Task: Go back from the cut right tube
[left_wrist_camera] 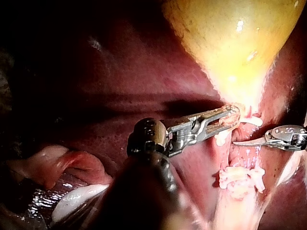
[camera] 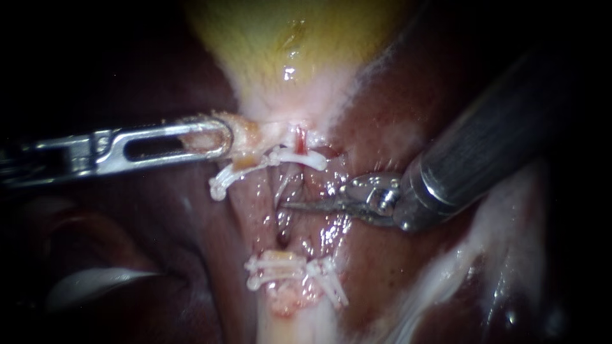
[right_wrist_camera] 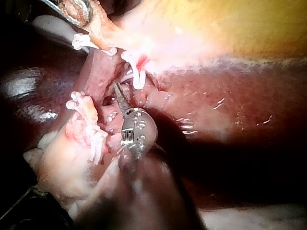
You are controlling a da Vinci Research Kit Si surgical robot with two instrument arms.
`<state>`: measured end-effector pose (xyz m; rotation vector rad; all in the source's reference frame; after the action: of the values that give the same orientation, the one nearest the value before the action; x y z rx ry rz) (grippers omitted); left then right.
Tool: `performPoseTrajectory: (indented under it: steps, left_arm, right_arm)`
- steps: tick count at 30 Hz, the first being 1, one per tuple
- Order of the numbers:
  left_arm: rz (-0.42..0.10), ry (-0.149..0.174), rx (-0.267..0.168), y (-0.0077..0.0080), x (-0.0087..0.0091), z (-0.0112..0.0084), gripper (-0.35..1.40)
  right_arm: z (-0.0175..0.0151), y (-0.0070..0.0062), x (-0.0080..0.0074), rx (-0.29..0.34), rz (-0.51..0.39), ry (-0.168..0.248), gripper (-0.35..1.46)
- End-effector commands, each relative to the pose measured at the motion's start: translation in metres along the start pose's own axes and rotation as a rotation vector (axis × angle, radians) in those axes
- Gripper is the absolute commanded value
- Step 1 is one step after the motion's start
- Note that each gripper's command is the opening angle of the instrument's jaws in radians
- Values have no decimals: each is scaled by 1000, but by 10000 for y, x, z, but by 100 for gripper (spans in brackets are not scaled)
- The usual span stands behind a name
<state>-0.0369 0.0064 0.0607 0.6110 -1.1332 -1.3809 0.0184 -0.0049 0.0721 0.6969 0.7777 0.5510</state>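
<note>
the cut right tube [camera: 290, 185] lies just right of centre in my endoscope view. it is a ragged, wet, pink strip, parted in the gap between the clips at its 12 and its 6 o'clock. my right instrument [camera: 294, 205] points into that gap from 3 o'clock. its two thin, tapering steel blades are closed flat on each other with nothing between them, and i cannot tell whether the tip touches tissue. its thick dark shaft climbs away toward 2 o'clock behind a shiny hinge.

at the tube's 9 o'clock is the left tube [camera: 252, 210], cut too, its clipped ends apart with smooth pink liver behind the gap. i count two white plastic clips at the top, one [camera: 239, 172] slanting across the left tube and one [camera: 305, 157] above the right tube's cut. lower down is a cluster of clips [camera: 280, 271] with bristly ends that i cannot count apart.

my left instrument [camera: 220, 137] comes in level from 9 o'clock. its slotted, polished jaws are clamped on a pale orange flap at the neck of the gallbladder [camera: 287, 44], which is a yellow, glossy funnel at 12 o'clock. dark red-brown liver [camera: 382, 267], streaked with white film, surrounds everything.

from the left wrist camera, the left instrument [left_wrist_camera: 232, 117] grips that flap, with the right instrument's blades [left_wrist_camera: 242, 142] just beside it. from the right wrist camera, the blades [right_wrist_camera: 118, 93] lie beside the clip cluster [right_wrist_camera: 88, 129].
</note>
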Motion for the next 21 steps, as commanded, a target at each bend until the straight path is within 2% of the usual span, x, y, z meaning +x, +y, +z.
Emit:
performPoseTrajectory:
  steps: [1,13,15,16,18,19,21]
  left_arm:
    - [0,0,0,0,0,0,-35]
    - [0,0,0,0,0,0,-35]
    - [0,0,0,0,0,0,-35]
    - [0,0,0,1,0,0,-35]
    - [0,0,0,1,0,0,-35]
    - [0,0,0,1,0,0,-35]
    - [0,0,1,1,0,0,-35]
  right_arm:
    - [0,1,0,-1,-1,-1,-35]
    - [0,1,0,2,2,-4,-35]
    - [0,1,0,2,-28,-4,-35]
    - [1,1,0,6,-45,-5,-23]
    - [1,0,0,6,-69,-5,21]
    - [1,0,0,7,-93,-4,49]
    - [1,0,0,7,-140,-7,88]
